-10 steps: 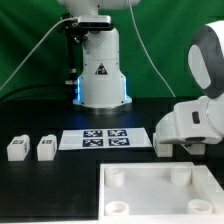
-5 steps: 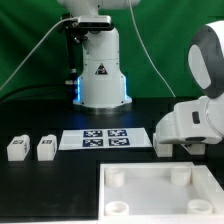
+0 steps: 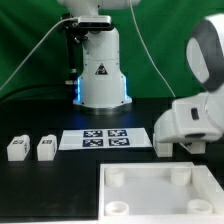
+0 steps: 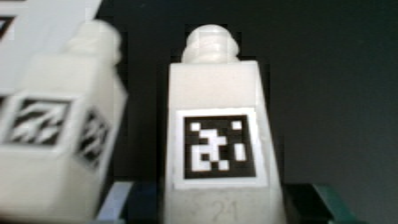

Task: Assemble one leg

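At the exterior view's right, near the socketed tabletop [image 3: 160,192], the leg [image 4: 214,110] lies between the fingers [image 4: 121,200] of the gripper [image 4: 221,203]. Its long axis runs straight away from the wrist camera, with the peg end farthest and the tag face up. The jaws are closed on the leg and have lifted it slightly. A second leg [image 4: 71,95] lies just beside it.
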Controlling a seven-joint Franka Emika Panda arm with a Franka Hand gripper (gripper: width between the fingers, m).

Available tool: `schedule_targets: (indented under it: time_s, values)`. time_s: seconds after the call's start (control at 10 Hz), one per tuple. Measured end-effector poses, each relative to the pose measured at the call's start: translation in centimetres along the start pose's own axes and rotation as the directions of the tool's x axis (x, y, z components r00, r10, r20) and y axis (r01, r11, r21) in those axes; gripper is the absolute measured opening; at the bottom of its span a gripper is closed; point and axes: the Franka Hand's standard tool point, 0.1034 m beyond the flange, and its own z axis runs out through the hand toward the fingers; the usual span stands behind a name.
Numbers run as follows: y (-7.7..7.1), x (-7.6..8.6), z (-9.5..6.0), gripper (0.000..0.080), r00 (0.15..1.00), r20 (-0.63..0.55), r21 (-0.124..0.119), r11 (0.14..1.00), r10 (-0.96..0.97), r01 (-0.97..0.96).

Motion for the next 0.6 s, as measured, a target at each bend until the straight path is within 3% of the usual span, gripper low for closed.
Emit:
schedule_targets:
  time_s: [0.2,0.4,0.6]
  values:
    - [2.1,-0.8,-5.1,0.0291,0.989,-0.145,0.030,1.000,0.001,0.003]
    - [3.1,-3.1,-9.5,0.0291,0.933,-0.359,0.039,0.999,0.025,-0.011]
    - [2.7,-1.8,-9.1,0.0291,0.846,-0.533,0.048,0.999,0.024,0.001]
